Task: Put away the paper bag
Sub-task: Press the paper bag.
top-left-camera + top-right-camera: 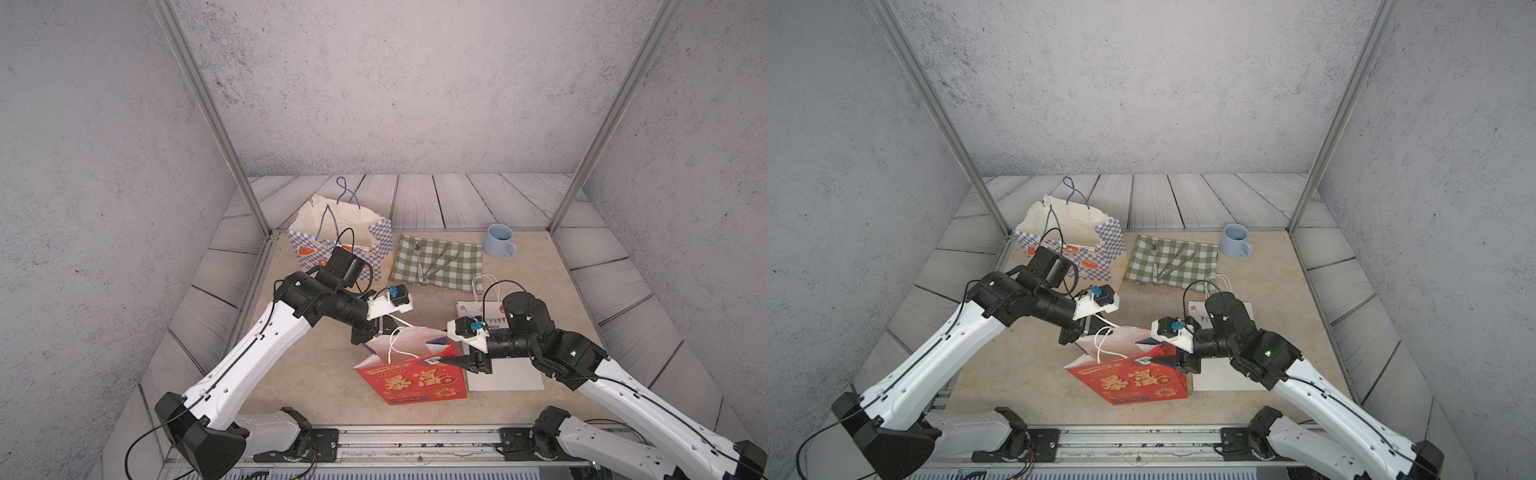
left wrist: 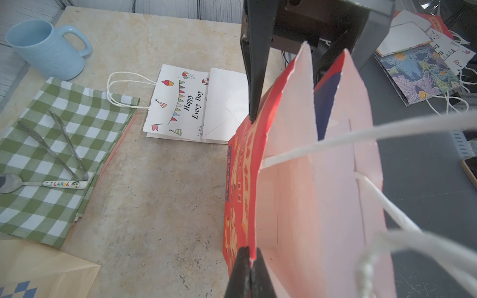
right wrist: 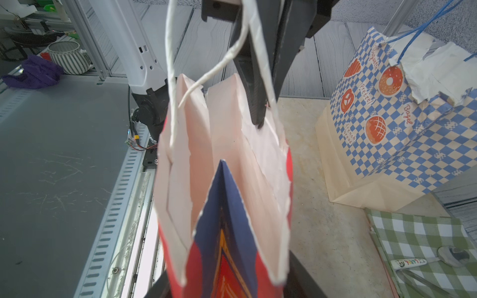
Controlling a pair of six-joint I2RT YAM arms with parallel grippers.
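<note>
The red paper bag (image 1: 411, 378) (image 1: 1133, 382) with white cord handles (image 1: 395, 345) stands open near the table's front middle. My left gripper (image 2: 249, 251) (image 1: 372, 336) is shut on the rim of the bag's back wall at its left end. My right gripper (image 1: 446, 360) (image 3: 227, 273) is at the opposite end. One of its fingers (image 3: 299, 273) lies against each side wall, and the blue side fold (image 3: 224, 206) creases inward between them. In the left wrist view the bag's pale inside (image 2: 309, 180) fills the right half.
A blue-checked bakery bag (image 1: 345, 241) stands open at the back left. A green checked cloth (image 1: 440, 259) with a spoon and tongs lies behind the arms, and a blue mug (image 1: 498, 241) sits at the back right. A flat white bag (image 2: 180, 103) lies under my right arm.
</note>
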